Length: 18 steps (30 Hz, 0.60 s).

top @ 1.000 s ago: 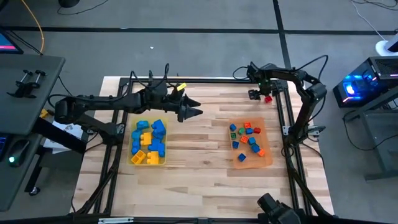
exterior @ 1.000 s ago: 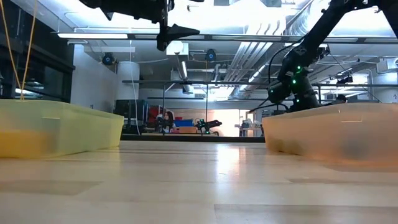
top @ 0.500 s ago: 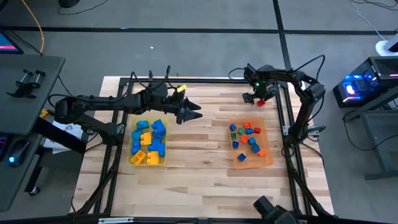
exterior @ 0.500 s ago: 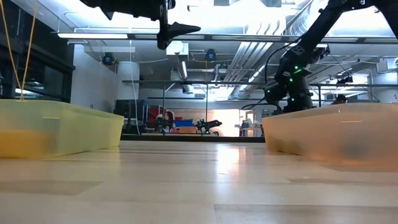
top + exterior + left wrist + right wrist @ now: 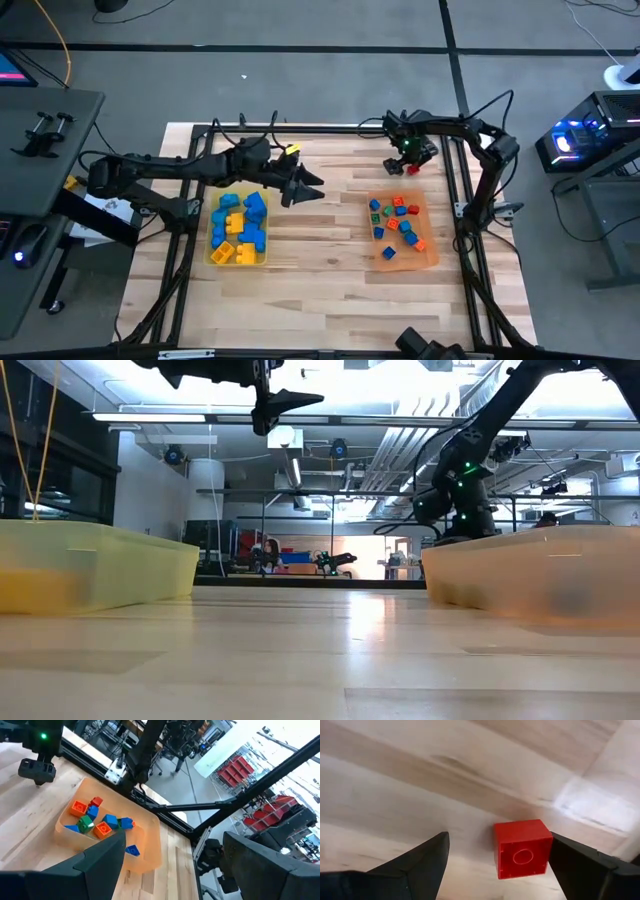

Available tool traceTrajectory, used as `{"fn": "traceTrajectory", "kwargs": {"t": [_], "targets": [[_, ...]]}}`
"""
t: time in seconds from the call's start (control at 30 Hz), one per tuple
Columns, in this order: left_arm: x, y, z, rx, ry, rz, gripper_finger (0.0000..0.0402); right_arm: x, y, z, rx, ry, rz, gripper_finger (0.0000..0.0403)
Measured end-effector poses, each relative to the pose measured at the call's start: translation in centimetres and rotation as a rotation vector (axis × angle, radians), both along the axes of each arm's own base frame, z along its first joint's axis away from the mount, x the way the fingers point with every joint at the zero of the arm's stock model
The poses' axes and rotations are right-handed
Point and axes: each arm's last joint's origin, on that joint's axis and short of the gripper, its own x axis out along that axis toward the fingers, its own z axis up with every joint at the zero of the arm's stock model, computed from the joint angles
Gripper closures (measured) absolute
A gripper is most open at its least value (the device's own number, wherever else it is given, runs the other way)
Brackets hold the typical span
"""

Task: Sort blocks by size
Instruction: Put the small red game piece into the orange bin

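Right gripper [image 5: 405,163]: near the table's far edge, toward the far right corner, pointing down at the wood. Fingers [image 5: 420,862] spread wide, holding nothing. 1 red cube [image 5: 523,848] lies on the bare wood between them, closer to one finger, stud socket facing up; touching that finger as far as the right wrist view shows. In the high view it appears as a red speck [image 5: 410,170] just beside the gripper.

Left gripper [image 5: 310,185]: raised above the table's middle, between the 2 trays, fingers parted wide and empty. In the low view it hangs high against the ceiling lights [image 5: 290,402].

Orange tray [image 5: 430,250]: translucent, on the right half of the table, long side running toward the near edge. Contents: small cubes [image 5: 395,222] in red, orange, green and blue, lying loose and scattered, mostly in the half nearer the far edge. The left wrist view shows the same cubes [image 5: 95,819] clustered at one end.

Yellow tray [image 5: 212,258]: translucent, on the left half of the table, well apart from the orange tray. Contents: larger blue and yellow bricks [image 5: 240,220], piled together and filling most of it.

Table [image 5: 320,270]: pale wood planks, bordered by a black frame.
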Motion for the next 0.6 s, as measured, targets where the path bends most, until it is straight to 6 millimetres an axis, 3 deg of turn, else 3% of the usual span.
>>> {"fn": "traceTrajectory", "kwargs": {"t": [0.4, 0.6], "targets": [[-0.1, -0.1, -0.5, 0.016, 0.052, -0.009, 0.0083, 1.4, 1.6, 0.0, 0.005, 0.024, 0.062, 0.0086], [-0.1, -0.1, -0.6, 0.016, 0.054, -0.009, 0.0083, 1.1, 1.4, 0.1, -0.023, 0.062, 0.042, 0.0156]]}}
